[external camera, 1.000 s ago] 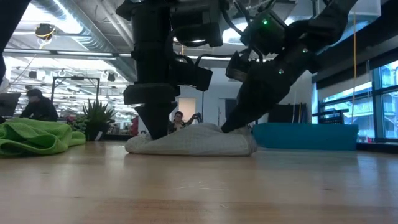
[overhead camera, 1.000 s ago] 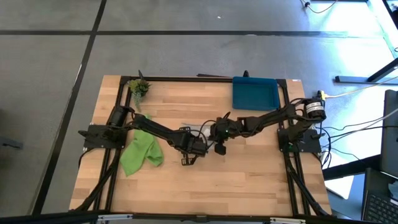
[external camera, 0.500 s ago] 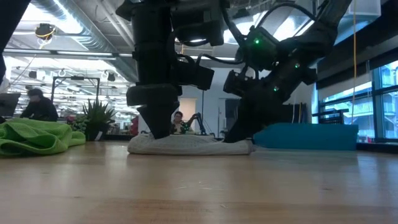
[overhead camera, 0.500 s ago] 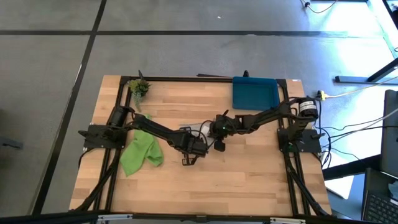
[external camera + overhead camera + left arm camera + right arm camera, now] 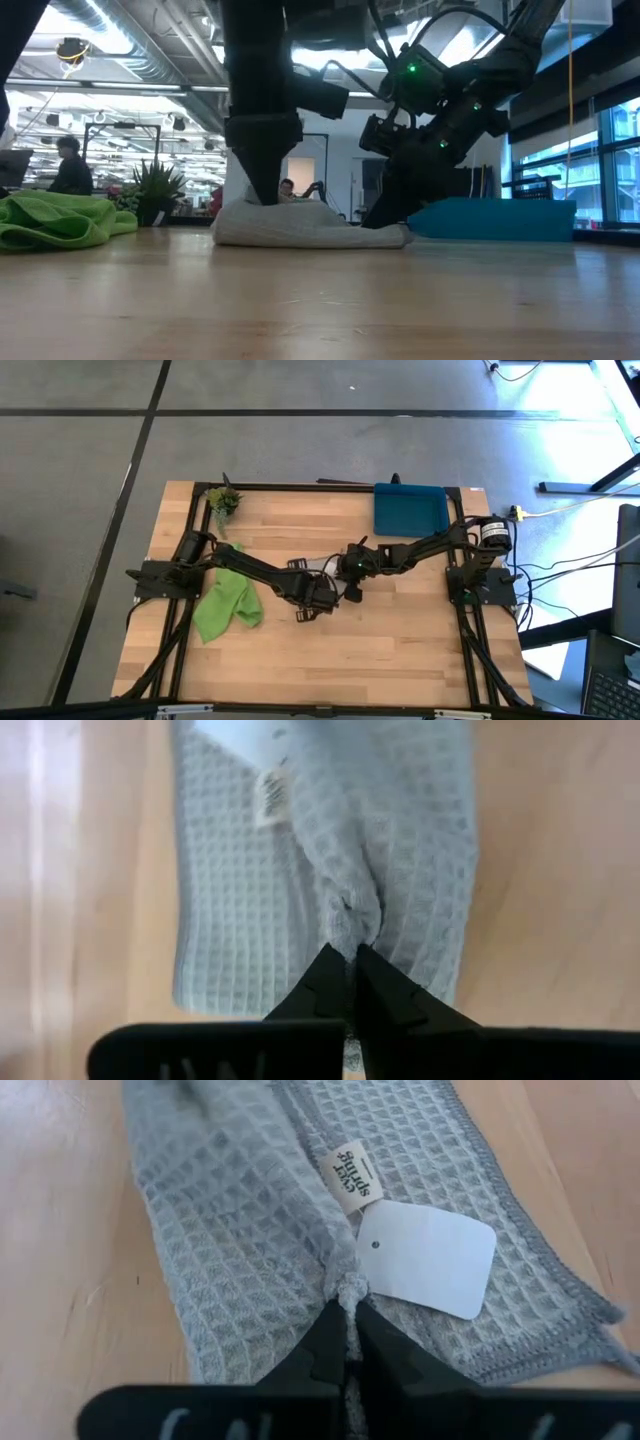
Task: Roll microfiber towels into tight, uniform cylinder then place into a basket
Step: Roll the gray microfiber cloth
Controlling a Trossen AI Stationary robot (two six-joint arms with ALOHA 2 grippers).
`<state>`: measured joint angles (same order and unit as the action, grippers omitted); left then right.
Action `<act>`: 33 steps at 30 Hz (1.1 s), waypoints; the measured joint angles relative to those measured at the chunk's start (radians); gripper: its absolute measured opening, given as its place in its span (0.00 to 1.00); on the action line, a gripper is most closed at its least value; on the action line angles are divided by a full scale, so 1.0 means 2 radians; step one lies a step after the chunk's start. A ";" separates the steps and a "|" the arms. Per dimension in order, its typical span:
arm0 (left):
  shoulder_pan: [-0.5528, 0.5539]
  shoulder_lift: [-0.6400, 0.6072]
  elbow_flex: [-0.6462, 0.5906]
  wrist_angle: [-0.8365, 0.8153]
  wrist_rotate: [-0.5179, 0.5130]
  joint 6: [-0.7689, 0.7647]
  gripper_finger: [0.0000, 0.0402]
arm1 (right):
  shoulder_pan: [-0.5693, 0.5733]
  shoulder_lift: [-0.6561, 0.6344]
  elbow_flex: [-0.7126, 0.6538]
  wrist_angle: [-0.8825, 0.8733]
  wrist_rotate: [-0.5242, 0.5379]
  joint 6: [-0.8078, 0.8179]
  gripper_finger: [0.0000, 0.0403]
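Both grippers are pinching the light grey waffle-weave microfiber towel (image 5: 305, 226) lying mid-desk, the left gripper (image 5: 350, 960) and right gripper (image 5: 345, 1312) each with fingers clamped on a fold, the lime green towel (image 5: 226, 603) lying left.

A small sewn-in label (image 5: 351, 1176) on the grey towel (image 5: 240, 1230) carries dark print that reads "ever spring". The white hang tag (image 5: 427, 1258) beside it is blank, and the label (image 5: 270, 792) in the left wrist view is illegible
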<state>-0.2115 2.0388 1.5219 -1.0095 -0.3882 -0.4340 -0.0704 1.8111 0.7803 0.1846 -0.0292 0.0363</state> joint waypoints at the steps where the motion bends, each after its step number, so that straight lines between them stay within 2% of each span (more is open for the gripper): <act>1: 0.000 0.000 0.000 -0.007 -0.002 -0.010 0.00 | 0.000 0.000 0.000 0.000 0.000 -0.005 0.03; 7: 0.008 -0.001 -0.023 -0.007 -0.006 -0.043 0.00 | 0.000 0.000 0.000 -0.003 0.000 -0.009 0.03; 14: 0.021 -0.003 -0.078 0.048 -0.010 -0.056 0.00 | 0.000 0.001 0.000 -0.003 0.000 -0.009 0.03; 21: 0.024 -0.005 -0.087 0.056 -0.012 -0.054 0.00 | 0.000 0.001 0.000 0.001 0.000 -0.006 0.04; 26: 0.024 -0.004 -0.087 0.056 -0.011 -0.053 0.00 | 0.000 0.002 -0.001 0.010 0.000 0.004 0.11; 33: 0.024 -0.004 -0.088 0.057 -0.009 -0.053 0.00 | 0.000 0.002 0.000 0.012 0.003 0.004 0.30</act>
<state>-0.1638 2.0310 1.3464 -0.8963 -0.4066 -0.5400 -0.0711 1.8145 0.7800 0.2082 -0.0231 0.0437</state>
